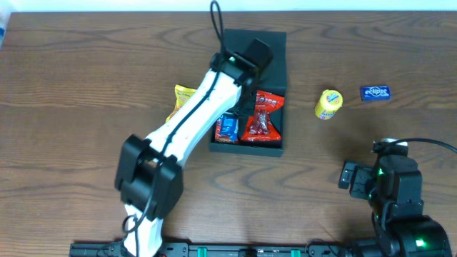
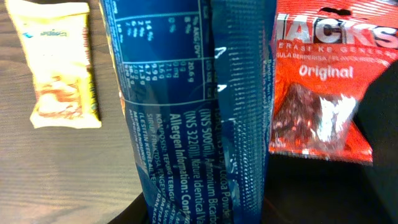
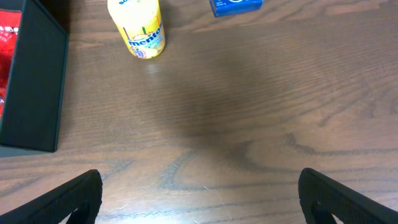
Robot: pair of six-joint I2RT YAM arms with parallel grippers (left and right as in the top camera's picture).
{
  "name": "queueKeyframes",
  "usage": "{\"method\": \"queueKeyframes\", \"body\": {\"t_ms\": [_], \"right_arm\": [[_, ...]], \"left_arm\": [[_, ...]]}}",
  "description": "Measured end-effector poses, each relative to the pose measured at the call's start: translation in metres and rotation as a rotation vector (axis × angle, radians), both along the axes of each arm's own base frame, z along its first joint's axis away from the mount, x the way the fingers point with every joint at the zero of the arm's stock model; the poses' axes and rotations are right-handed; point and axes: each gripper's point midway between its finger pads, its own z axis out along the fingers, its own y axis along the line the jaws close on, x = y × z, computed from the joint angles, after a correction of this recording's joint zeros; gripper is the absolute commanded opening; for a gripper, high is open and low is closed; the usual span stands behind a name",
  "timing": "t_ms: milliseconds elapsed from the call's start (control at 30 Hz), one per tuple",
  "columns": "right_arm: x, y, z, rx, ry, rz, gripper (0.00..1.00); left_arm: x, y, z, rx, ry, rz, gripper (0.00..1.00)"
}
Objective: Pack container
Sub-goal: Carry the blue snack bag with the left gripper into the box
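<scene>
The left gripper (image 1: pixel 241 96) is closed on a blue packet (image 2: pixel 193 112) over the container (image 1: pixel 246 148), which sits mid-worktop. The right gripper (image 3: pixel 199 199) hangs wide open. The container looks rigid, matte and light, so a wall or flap edge seems the best hold. It rests on a wood-grain worktop (image 1: pixel 86 86), and a yellow bottle (image 1: pixel 328 104) lies well to its right.

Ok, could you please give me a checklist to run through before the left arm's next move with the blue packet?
1. Grip on the blue packet: ok, it looks held, though the fingers are hidden behind it.
2. Packet lined up with the container, beside the red packet: ok.
3. Room under the packet: cannot tell, the left arm covers it.
4. Other arm clear: ok, the right gripper is open, away from the container.
5. Everything packed: not ok; yellow packet, yellow bottle and blue tin are out on the table.
</scene>
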Motion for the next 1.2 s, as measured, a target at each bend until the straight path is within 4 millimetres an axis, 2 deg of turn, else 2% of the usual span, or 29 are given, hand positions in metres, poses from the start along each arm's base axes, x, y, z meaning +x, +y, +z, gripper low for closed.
{"method": "queueKeyframes", "body": {"t_ms": [100,333,567,1033,1200], "right_arm": [[0.000,0.000,0.000,0.000,0.000,0.000,0.99],[0.000,0.000,0.000,0.000,0.000,0.000,0.99],[0.000,0.000,0.000,0.000,0.000,0.000,0.99],[0.000,0.000,0.000,0.000,0.000,0.000,0.99],[0.000,0.000,0.000,0.000,0.000,0.000,0.99]], "left_arm": [[0.004,-0.005,-0.014,0.007,0.025,-0.005,0.31],[0.006,-0.016,-0.031,-0.019,0.058,-0.023,0.31],[0.005,-0.026,-0.037,-0.041,0.065,-0.019,0.28],[0.008,-0.032,-0.057,-0.039,0.083,0.034,0.27],[0.003,-0.035,-0.067,-0.025,0.107,0.029,0.27]]}}
